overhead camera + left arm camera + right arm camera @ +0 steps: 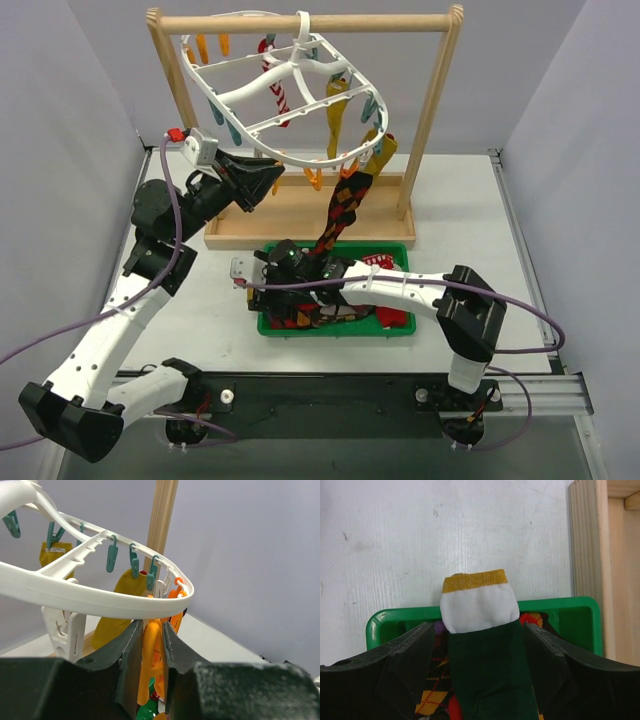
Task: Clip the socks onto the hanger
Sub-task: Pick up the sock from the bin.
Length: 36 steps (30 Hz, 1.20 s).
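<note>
The white hanger (pixel 290 85) hangs from a wooden bar with teal and orange clips. Yellow socks (pixel 335 110), a red-white striped sock (pixel 278 95) and a dark diamond sock (pixel 345 205) hang clipped to it. My left gripper (pixel 270 178) is raised to the hanger's near rim (pixel 75 592) and is shut (pixel 152 625) on an orange clip (pixel 150 645). My right gripper (pixel 268 290) is above the green bin (pixel 330 330). Its jaws stand open (pixel 477 630) around a dark green sock with a white and yellow cuff (pixel 480 670) that lies over the bin's rim (pixel 395 617).
The wooden rack's base (pixel 300 215) lies just behind the bin and shows at the right of the right wrist view (pixel 587 555). More socks lie in the bin, one with orange diamonds (pixel 432 700). Grey walls close in both sides.
</note>
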Each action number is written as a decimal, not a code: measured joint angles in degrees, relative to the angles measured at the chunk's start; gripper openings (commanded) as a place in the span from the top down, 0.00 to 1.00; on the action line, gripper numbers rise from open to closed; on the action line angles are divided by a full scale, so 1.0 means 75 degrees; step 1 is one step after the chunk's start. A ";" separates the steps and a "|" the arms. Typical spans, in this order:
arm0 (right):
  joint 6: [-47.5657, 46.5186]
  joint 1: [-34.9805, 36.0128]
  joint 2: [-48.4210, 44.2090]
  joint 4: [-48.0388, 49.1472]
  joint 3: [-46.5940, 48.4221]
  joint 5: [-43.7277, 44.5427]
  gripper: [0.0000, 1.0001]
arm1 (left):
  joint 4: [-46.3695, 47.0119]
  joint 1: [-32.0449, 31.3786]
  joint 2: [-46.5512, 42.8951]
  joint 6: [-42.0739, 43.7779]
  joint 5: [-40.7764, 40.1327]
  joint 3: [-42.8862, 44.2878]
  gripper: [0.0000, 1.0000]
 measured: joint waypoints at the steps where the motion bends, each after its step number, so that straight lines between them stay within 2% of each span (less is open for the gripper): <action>1: -0.0102 0.0079 0.0015 0.0050 -0.0029 0.0143 0.29 | -0.0041 0.0006 -0.0026 0.0044 0.0006 0.0000 1.00; 10: -0.0892 0.1093 0.0493 0.0985 -0.0015 0.1207 0.28 | -0.0425 0.0009 -0.0181 0.0248 0.0114 0.0000 1.00; 15: -0.1067 0.1314 0.0944 0.1078 0.0032 0.1585 0.30 | -0.0449 0.0009 -0.0233 0.0233 0.0146 0.0000 1.00; 19: -0.1102 0.1309 0.1285 0.1169 0.0192 0.1976 0.36 | -0.0452 0.0009 -0.0303 0.0213 0.0154 0.0000 1.00; 26: -0.1236 0.1262 0.1731 0.1285 0.0644 0.2637 0.57 | -0.0469 0.0009 -0.0344 0.0175 0.0187 0.0000 1.00; 31: -0.1288 0.1204 0.1751 0.1230 0.0644 0.2891 0.65 | -0.0487 0.0015 -0.0344 0.0175 0.0189 0.0000 1.00; 36: -0.1265 0.1157 0.1749 0.0973 0.0644 0.3066 0.78 | -0.0478 0.0114 -0.0344 0.0105 0.0213 -0.0017 1.00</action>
